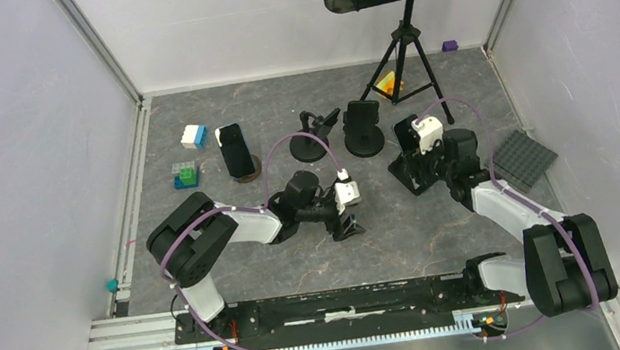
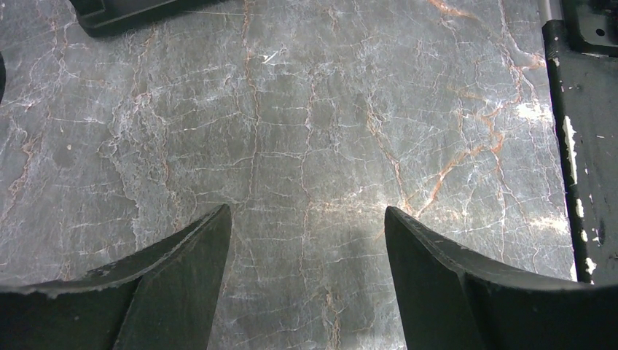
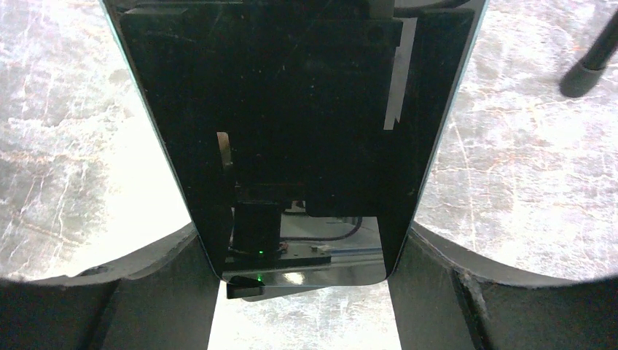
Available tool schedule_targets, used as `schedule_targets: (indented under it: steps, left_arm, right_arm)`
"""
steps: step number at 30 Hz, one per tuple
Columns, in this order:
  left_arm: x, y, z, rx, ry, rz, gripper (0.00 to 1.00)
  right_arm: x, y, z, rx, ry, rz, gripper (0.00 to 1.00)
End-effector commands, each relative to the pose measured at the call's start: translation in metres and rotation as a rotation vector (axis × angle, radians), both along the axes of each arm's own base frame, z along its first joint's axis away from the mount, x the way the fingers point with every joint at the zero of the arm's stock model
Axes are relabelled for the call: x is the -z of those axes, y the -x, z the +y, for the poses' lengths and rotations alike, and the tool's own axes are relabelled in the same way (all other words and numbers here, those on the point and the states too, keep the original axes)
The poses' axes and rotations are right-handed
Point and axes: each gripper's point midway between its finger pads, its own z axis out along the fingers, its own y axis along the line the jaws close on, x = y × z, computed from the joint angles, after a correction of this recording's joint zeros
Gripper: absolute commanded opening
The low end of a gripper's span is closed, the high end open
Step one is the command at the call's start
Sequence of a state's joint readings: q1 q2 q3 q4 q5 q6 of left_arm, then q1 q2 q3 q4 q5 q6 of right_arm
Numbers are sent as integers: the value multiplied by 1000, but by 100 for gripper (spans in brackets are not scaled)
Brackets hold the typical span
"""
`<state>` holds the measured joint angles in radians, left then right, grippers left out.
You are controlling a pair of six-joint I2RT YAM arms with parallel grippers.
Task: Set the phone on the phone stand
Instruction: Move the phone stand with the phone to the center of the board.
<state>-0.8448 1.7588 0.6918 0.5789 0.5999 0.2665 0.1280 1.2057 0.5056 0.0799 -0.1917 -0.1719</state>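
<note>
A black phone with a glossy screen stands between my right gripper's fingers, and its two long edges touch their inner faces. In the top view my right gripper holds this phone tilted over a black phone stand right of centre. A small black foot shows just under the phone's lower edge. My left gripper hovers low over bare marble near the middle, open with nothing between its fingers.
Another phone leans on a round brown stand at the left. Two more black stands sit mid-table. A tripod music stand, toy bricks and a grey baseplate surround them.
</note>
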Motion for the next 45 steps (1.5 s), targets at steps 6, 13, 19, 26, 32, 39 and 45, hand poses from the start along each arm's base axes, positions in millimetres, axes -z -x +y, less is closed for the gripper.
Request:
schedule_targets:
  steps: [6,13,19,26,32,39,45]
  left_arm:
    - [-17,-7,-3,-11,40,-62,82]
    - [-15,-8,-3,-13,36,-60,82]
    - [-14,-8,-1,-17,33,-59,82]
    - [-14,-6,-2,-17,36,-47,82]
    - [-14,-6,-1,-17,33,-47,82]
    - [-13,-6,-2,-16,29,-38,83]
    - [-11,-5,-1,-13,25,-36,83]
  right_arm:
    - [-47,-35,-29,197,18,-205,24]
    - [-36,-39,-22,186,-16,-171,24]
    - [-26,-29,-9,117,-47,-126,30]
    - [-22,-24,-9,88,-28,-108,38]
    - [-16,-24,-16,74,28,-99,50]
    - [-8,-25,-13,53,21,-62,64]
    - [-2,-25,-12,53,20,-45,77]
